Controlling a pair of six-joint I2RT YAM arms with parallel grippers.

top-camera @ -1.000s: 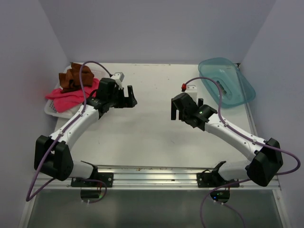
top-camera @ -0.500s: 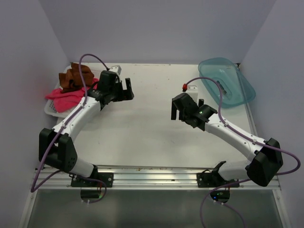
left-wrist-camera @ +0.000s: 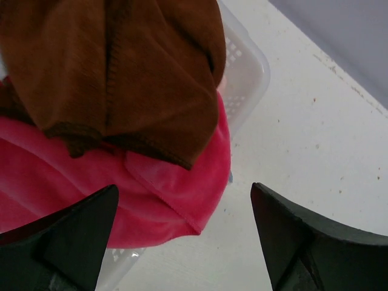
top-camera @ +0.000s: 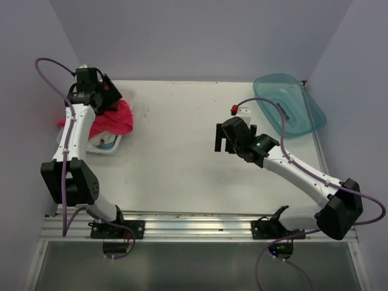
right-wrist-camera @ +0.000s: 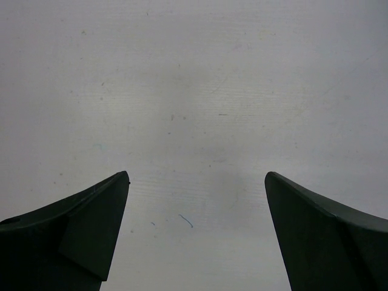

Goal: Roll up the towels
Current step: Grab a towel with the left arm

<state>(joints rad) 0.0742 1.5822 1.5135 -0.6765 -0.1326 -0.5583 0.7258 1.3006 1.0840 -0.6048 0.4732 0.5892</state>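
The rust-brown towel (left-wrist-camera: 121, 73) lies bunched on top of the bright pink-red towel (left-wrist-camera: 115, 188), both heaped in a white mesh basket (left-wrist-camera: 245, 66) at the table's left. In the top view the pink towel (top-camera: 118, 118) drapes over the basket's rim (top-camera: 103, 145), and the brown one is mostly hidden under my arm. My left gripper (left-wrist-camera: 184, 188) (top-camera: 111, 100) hovers open just above the towels, its fingers straddling the pink towel's edge, holding nothing. My right gripper (right-wrist-camera: 197, 174) (top-camera: 222, 144) hangs open over bare table right of centre.
A teal plastic tray (top-camera: 291, 103) leans at the back right corner. A small white piece with a red plug is part of my right wrist. Walls close in on the left, back and right. A metal rail (top-camera: 194, 221) runs along the near edge.
My left arm has swung left and back from the table's middle to over the basket of towels. The right arm has barely moved. Both grippers have stayed open.
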